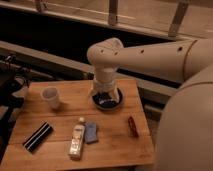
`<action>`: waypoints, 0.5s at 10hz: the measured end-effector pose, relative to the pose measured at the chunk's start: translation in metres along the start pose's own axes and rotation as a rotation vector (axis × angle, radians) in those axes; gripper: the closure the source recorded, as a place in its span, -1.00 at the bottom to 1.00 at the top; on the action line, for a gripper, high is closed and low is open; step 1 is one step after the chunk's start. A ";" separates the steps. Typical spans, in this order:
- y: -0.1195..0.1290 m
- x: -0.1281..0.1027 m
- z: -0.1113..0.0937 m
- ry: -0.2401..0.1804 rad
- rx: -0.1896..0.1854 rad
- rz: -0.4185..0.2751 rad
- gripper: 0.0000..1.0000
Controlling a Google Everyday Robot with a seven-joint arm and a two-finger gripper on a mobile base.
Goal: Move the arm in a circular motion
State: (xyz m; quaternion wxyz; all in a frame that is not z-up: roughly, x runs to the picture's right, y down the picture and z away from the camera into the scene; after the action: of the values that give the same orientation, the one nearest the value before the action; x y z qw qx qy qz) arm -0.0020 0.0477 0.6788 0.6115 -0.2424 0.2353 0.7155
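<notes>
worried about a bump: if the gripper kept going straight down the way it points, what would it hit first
Probably the dark bowl on the wooden table: the gripper hangs right above it at the end of the arm, pointing down into it. Depth is unclear from this single view.

Only 1 view, so no overlap w/ any other cam. It looks from high up, facing fwd and steeply down onto the wooden table [115, 145], which fills the lower-left and centre of the frame. The arm [150, 57] comes in from the right edge, v. near the lens, its bulk blocking the lower-right corner. It bends down mid-frame, putting the gripper [103, 94] approx at frame centre, over the dark bowl [118, 103] near the table's far edge. A railing [112, 12] crosses the top, furthest from the cam.
</notes>
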 end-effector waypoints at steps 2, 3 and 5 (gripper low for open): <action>-0.003 0.000 -0.002 -0.011 -0.003 0.008 -0.60; -0.010 -0.008 -0.002 -0.017 -0.005 0.019 -0.60; -0.020 -0.022 -0.002 -0.026 0.001 0.027 -0.60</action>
State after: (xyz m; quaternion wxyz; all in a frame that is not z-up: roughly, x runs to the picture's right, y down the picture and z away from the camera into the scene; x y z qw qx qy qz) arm 0.0211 0.0325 0.6905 0.6049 -0.2295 0.2310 0.7267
